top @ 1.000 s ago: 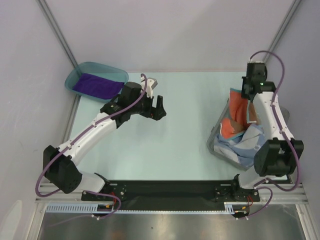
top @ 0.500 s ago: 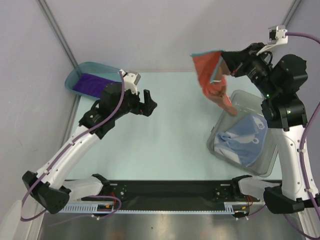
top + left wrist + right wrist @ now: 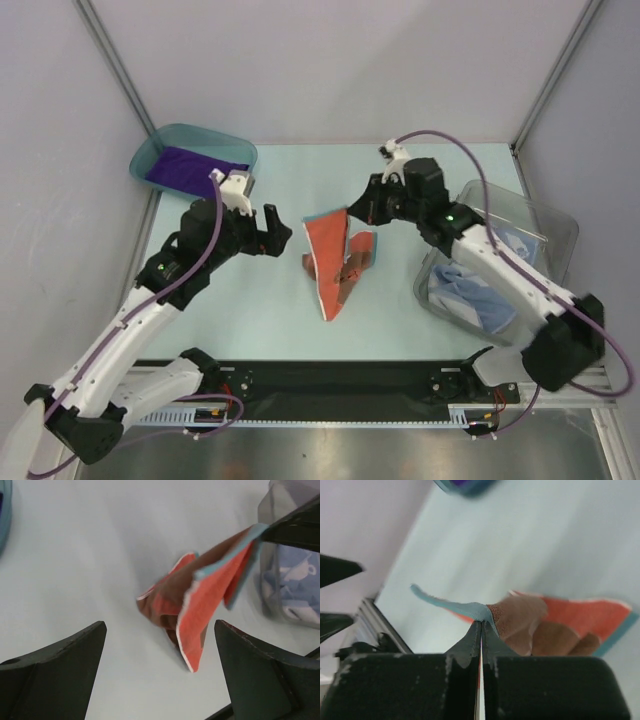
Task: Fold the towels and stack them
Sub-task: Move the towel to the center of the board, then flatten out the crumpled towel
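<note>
My right gripper [image 3: 352,212] [image 3: 481,624] is shut on the light-blue edge of the brown-red towel [image 3: 334,258] [image 3: 200,602] [image 3: 555,622]. The towel hangs crumpled from it, its lower end on the table's middle. My left gripper [image 3: 278,232] [image 3: 160,650] is open and empty, just left of the towel, with the towel's lower tip ahead between its fingers. A deep purple towel [image 3: 192,169] lies in the teal tray [image 3: 167,137]. A light blue towel [image 3: 478,293] lies in the clear bin [image 3: 548,218].
The teal tray stands at the back left corner and shows blurred in the right wrist view [image 3: 465,485]. The clear bin stands at the right and shows in the left wrist view [image 3: 292,570]. Grey walls close in the pale table [image 3: 280,310].
My right gripper lifted the brown-red towel out of the bin, swung it left and lowered it to the table's middle. My left gripper moved left and stays open.
</note>
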You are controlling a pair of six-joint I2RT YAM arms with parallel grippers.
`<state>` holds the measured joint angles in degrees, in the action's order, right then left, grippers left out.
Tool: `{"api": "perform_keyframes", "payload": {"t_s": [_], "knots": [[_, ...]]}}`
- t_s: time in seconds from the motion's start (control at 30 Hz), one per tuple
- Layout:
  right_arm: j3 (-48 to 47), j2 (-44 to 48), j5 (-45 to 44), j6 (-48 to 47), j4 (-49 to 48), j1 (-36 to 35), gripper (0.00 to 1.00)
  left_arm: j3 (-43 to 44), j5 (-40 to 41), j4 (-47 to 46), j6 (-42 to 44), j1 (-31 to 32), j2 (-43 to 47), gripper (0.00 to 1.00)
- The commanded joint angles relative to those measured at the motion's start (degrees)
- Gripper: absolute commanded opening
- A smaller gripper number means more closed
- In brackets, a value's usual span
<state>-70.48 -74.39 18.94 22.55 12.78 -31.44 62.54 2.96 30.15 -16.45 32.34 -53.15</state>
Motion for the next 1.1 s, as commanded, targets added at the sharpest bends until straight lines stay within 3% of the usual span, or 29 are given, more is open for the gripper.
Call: {"api": "perform_keyframes", "payload": {"t_s": [0.0,0.13,0.23,0.3,0.33,0.4,0.43,0.57,0.73,1.07], "knots": [[-0.4,-7.5,-0.9,0.1,0.3,1.1,0.00,-5.4,-2.4,-1.3,-4.1,-3.1,-0.3,0.96],[-4.6,-22.3,11.1,0.8,2.3,6.5,0.00,-11.0,-16.6,-8.4,-8.9,-11.8,-6.3,0.93],[-11.2,-33.7,11.7,-1.6,4.4,9.1,0.01,-11.4,-19.2,-15.3,-9.8,-14.1,-13.4,0.92],[-17.1,-37.7,11.9,-2.0,6.6,10.8,0.07,-9.8,-19.0,-18.4,-9.7,-14.1,-17.5,0.92],[-19.2,-41.4,13.1,-2.1,7.1,11.4,0.10,-8.2,-19.4,-21.7,-9.1,-14.1,-21.7,0.92],[-23.1,-43.5,14.5,-2.0,8.1,12.9,0.30,-6.3,-23.0,-26.8,-6.9,-14.1,-25.6,0.91],[-24.0,-44.1,13.3,-2.2,8.9,13.2,0.45,-3.2,-22.6,-26.9,-5.9,-14.1,-30.1,0.91],[-23.2,-40.1,7.0,-2.8,14.0,13.8,0.55,5.7,-21.7,-25.2,-0.3,-14.8,-41.4,0.90],[-14.3,-33.4,4.2,-2.2,15.2,13.5,0.54,12.0,-24.5,-23.6,-0.1,-16.3,-50.2,0.89],[0.1,-22.7,-2.5,2.6,13.3,6.7,0.52,10.3,-28.9,-28.7,-3.4,-15.2,-56.9,0.84]]}}
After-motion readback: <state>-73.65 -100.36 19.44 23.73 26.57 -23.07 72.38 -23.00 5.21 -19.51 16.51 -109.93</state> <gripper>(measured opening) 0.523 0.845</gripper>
